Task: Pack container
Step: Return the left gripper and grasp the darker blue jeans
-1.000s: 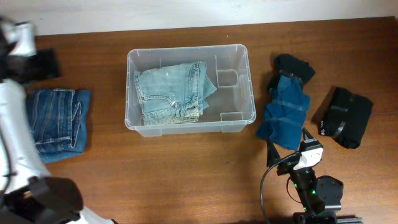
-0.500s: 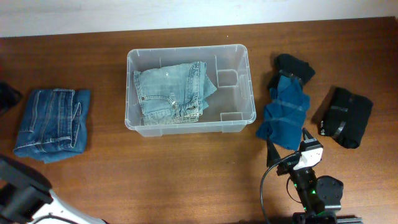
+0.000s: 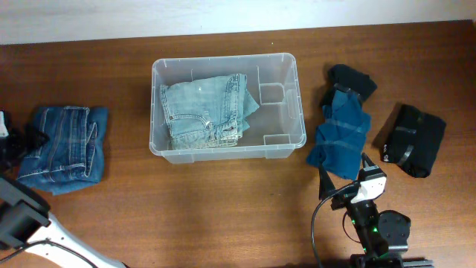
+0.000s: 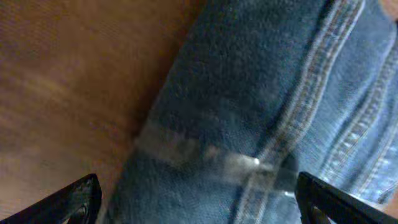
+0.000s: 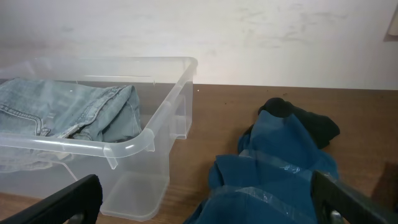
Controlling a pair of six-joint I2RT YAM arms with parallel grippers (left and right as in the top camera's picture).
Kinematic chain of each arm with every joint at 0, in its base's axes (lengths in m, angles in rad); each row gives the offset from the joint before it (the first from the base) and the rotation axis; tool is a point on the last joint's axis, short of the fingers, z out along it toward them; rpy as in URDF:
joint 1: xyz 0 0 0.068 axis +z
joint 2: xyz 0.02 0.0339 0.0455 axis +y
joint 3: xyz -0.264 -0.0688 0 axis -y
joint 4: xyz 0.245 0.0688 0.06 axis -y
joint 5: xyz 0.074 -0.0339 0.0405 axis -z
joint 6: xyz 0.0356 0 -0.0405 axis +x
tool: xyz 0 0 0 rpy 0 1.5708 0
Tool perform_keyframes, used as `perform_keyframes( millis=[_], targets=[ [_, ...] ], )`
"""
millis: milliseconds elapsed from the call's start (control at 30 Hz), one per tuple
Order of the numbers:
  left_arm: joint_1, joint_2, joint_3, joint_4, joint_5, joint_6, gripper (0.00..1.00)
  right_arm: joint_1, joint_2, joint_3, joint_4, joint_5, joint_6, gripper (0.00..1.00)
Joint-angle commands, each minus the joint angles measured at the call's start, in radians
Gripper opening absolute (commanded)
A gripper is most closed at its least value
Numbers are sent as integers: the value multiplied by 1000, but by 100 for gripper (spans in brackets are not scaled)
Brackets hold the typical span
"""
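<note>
On the brown desk (image 3: pixel 223 212), the left jaws gape empty astride folded dark jeans (image 3: pixel 67 145), seemingly the pick-up step, which next calls for lowering and closing, then carrying rightward to the clear container (image 3: pixel 223 153) at mid-desk, already holding pale jeans (image 3: pixel 202 112).

Left hand (image 4: pixel 199 210) points steeply downward, its two fingers (image 4: pixel 78 198) spread wide apart. The left arm (image 3: pixel 30 223) bends in from behind it. Right hand (image 5: pixel 205 213) sits low and level, facing forward, fingers (image 5: pixel 68 200) likewise parted wide — the right arm (image 3: pixel 374 223) folded compactly close behind it
</note>
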Motion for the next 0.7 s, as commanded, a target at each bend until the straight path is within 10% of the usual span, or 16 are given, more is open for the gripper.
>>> perform_keyframes(
  millis=[0, 233, 367, 500, 667],
  targets=[
    [6, 31, 0, 53, 18, 108, 99, -6, -6, -7, -2, -16, -7, 98],
    [-2, 117, 0, 58, 130, 181, 89, -6, -6, -7, -2, -16, -7, 98],
    [-7, 143, 0, 40, 182, 181, 64, -6, -6, -7, -2, -16, -7, 98],
    [-18, 143, 0, 37, 257, 180, 14, -6, -6, -7, -2, -16, -7, 98],
    [-32, 143, 4, 39, 422, 138, 1, -6, -6, -7, -2, -16, -7, 98]
  ],
)
